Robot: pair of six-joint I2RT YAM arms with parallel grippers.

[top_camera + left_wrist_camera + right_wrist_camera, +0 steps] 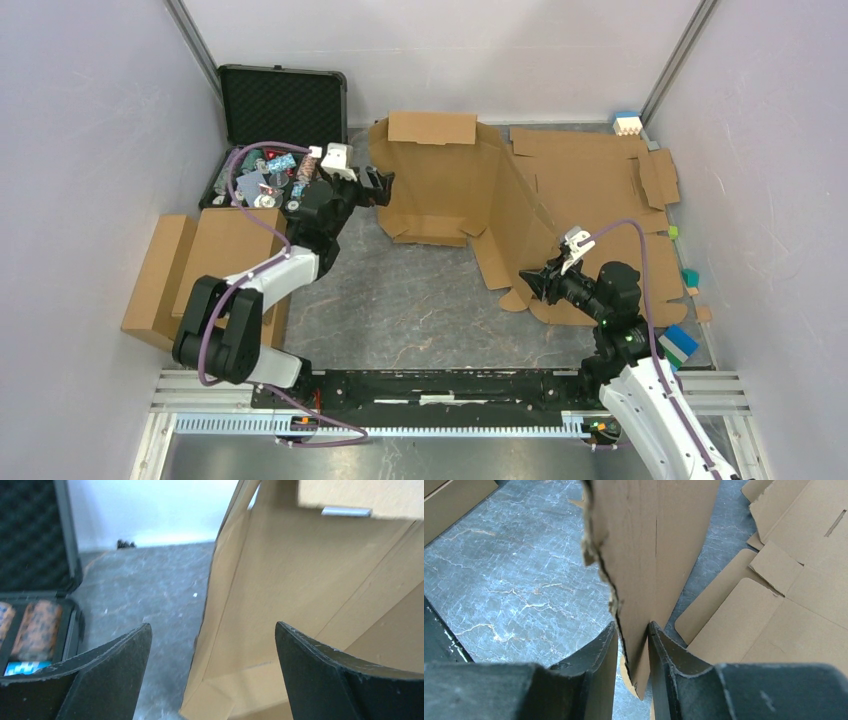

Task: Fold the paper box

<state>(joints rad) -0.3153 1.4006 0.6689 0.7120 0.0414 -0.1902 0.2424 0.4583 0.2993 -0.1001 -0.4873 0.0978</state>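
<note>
The grey marbled tabletop (420,310) bears an open black hard case (283,100) left of the left claw (388,187) and a brown cardboard paper box (440,190) between the claws. Flat brown cardboard sheets (600,180) lie beyond the right claw (527,282).

Bare worktop (410,310) between the arms, in front of the box (440,185), leaves ample room to pass. The box's raised walls block the middle rear. The case (283,105) and cardboard stack (200,260) crowd the left hand (385,187), fingers spread beside the box's edge. Flat sheets (600,175) cover the worktop beyond the right hand (528,281), slightly open around a flap.
</note>
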